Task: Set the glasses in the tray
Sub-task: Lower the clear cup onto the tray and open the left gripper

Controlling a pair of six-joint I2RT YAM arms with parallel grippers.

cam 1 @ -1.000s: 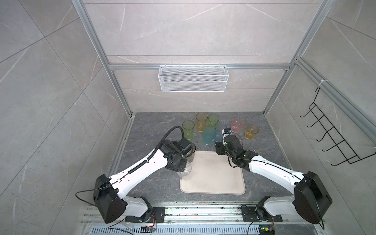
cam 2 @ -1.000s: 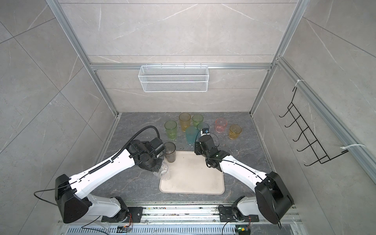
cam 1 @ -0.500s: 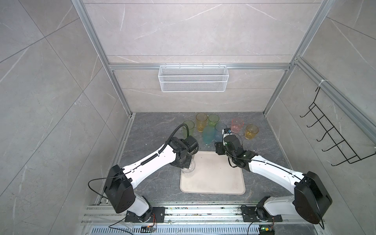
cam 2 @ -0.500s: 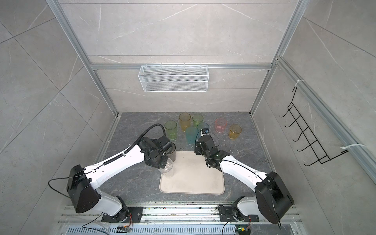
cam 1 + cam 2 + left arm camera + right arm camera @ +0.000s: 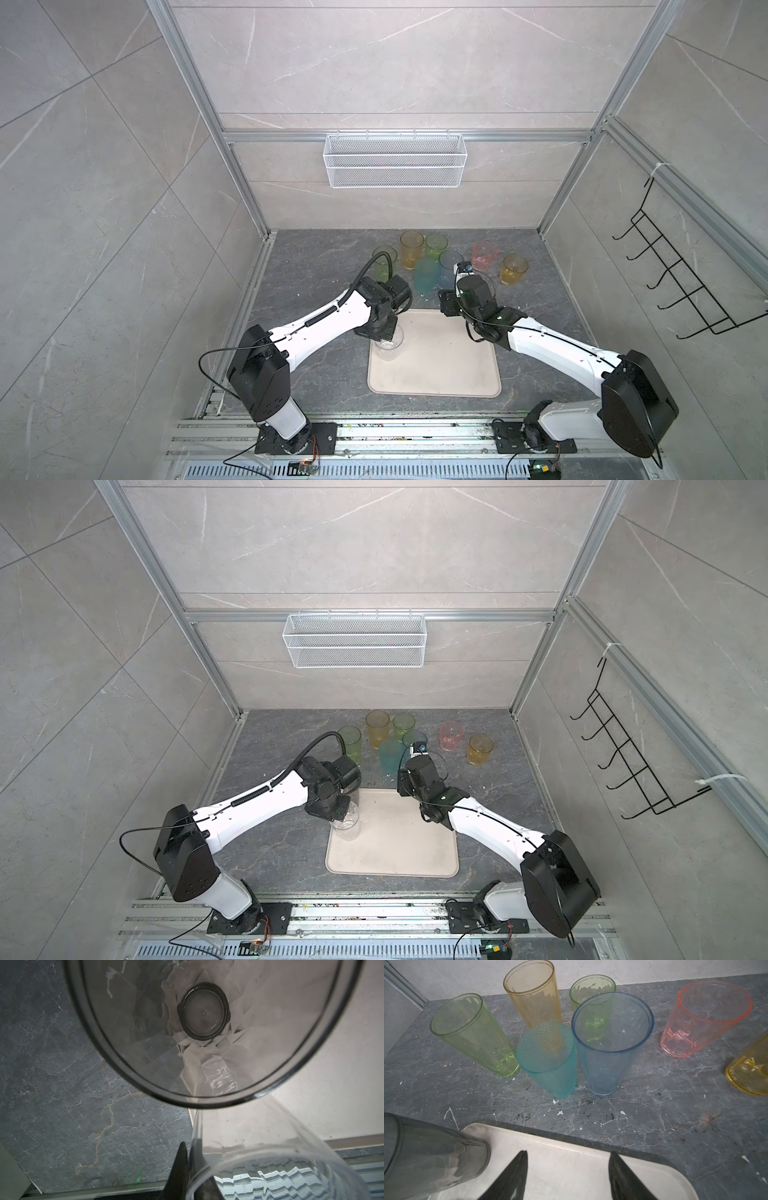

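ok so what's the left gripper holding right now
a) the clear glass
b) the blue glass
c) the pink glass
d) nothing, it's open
a: in the left wrist view the left gripper is pinched shut on the rim of the clear glass, which in a top view sits under that gripper at the left edge of the tray.

I count nine glasses (image 5: pixel 427 276): two green (image 5: pixel 473 1032) (image 5: pixel 591 989), two amber (image 5: pixel 532 991) (image 5: pixel 749 1072), one teal (image 5: pixel 548 1057), one blue (image 5: pixel 608 1047), one pink (image 5: pixel 704 1020), one grey (image 5: pixel 431 1155), one clear (image 5: pixel 388 347). One tray (image 5: pixel 436 374), one basket (image 5: pixel 394 166), one hook rack (image 5: pixel 681 291).
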